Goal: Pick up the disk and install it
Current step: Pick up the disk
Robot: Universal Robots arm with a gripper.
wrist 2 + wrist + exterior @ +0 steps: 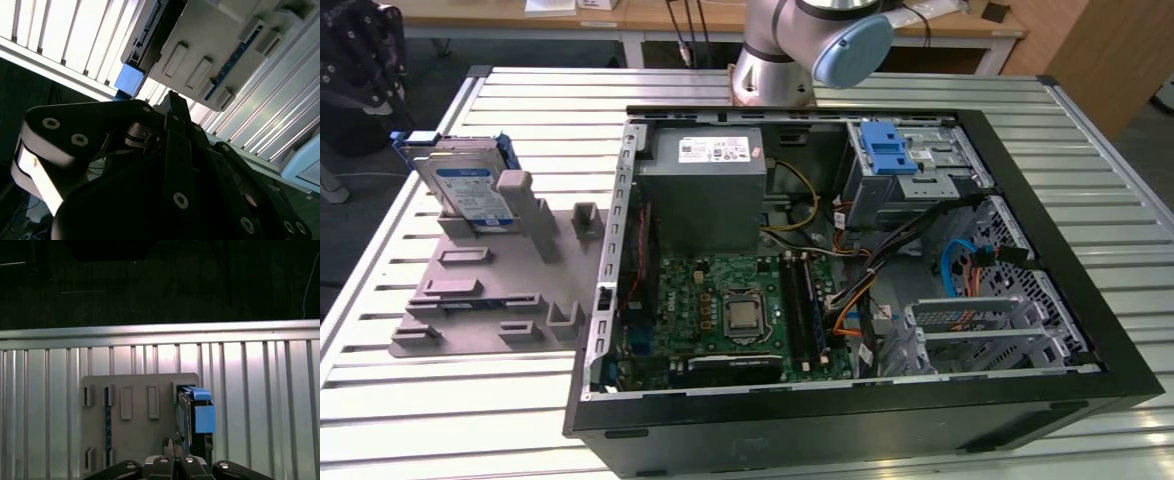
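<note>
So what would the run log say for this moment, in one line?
gripper: jaws shut, empty | disk: upright in grey holder, not grasped | computer case: open, beside holder

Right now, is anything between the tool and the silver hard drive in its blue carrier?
Nothing visible does. In the first wrist view the tool faces the grey plastic holder, with the silver, blue-framed hard drive standing uncovered in it.
</note>
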